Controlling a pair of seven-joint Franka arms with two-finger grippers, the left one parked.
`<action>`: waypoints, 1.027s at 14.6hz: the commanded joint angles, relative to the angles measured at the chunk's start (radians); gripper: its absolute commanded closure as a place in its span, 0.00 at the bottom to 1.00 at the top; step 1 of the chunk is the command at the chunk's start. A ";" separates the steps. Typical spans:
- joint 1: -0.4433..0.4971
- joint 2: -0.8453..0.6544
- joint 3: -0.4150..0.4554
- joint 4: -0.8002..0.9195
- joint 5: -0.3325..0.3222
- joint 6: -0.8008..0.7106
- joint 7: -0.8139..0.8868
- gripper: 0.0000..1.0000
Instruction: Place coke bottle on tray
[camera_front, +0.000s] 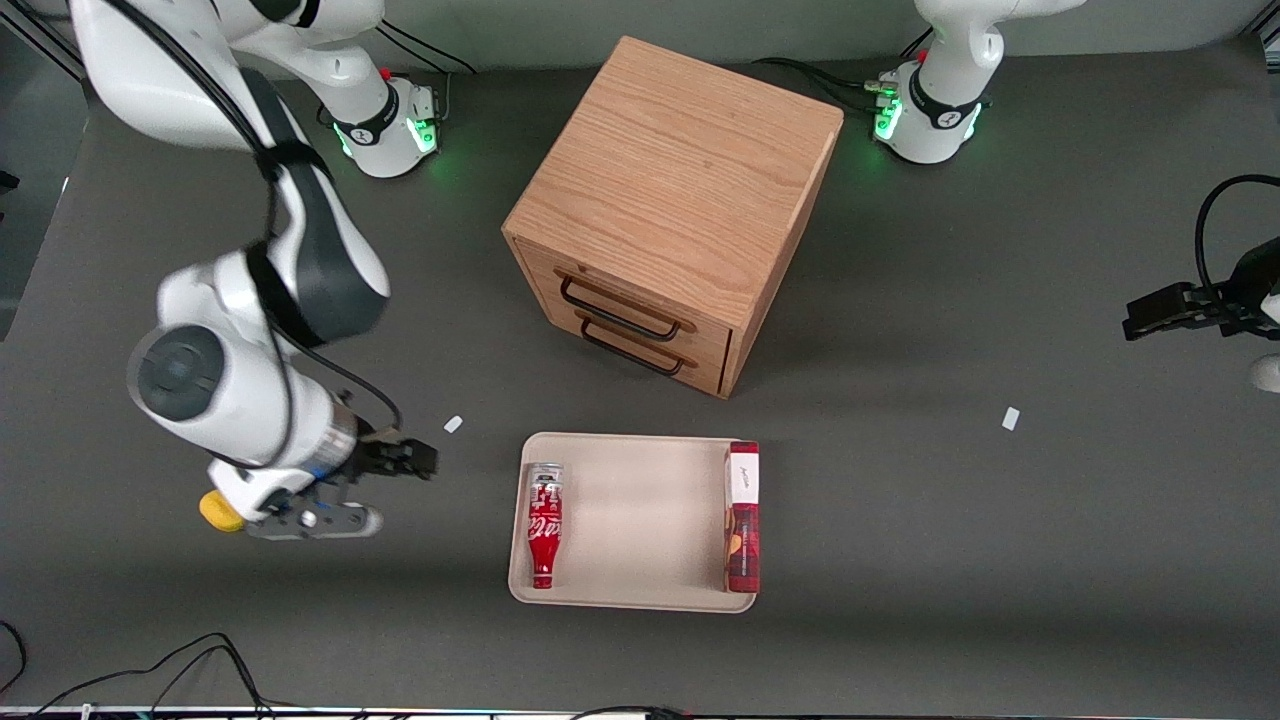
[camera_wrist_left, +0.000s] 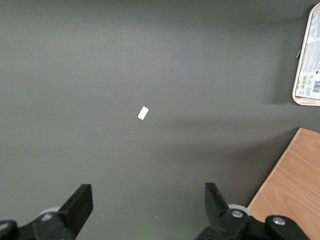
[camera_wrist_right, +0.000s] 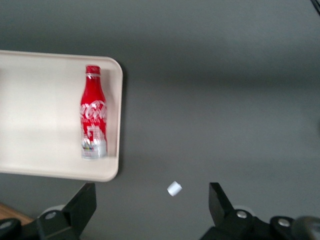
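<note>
The coke bottle (camera_front: 545, 524) lies on its side inside the tray (camera_front: 640, 500), along the rim on the working arm's end, so I judge the placing is done. My gripper (camera_wrist_right: 152, 207) hangs over bare table near the tray, toward the working arm's end. My jaws are wide open, holding and touching nothing. Next I only need to move away without knocking the tray.

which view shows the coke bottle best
The right wrist view: the coke bottle lies large and unobstructed on the tray, with the open end effector apart from it. The front view shows it smaller; the left wrist view misses it.
</note>
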 joint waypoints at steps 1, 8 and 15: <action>-0.003 -0.270 -0.113 -0.317 0.090 0.022 -0.145 0.00; 0.000 -0.645 -0.247 -0.596 0.078 -0.055 -0.162 0.00; 0.011 -0.668 -0.232 -0.512 -0.030 -0.161 -0.113 0.00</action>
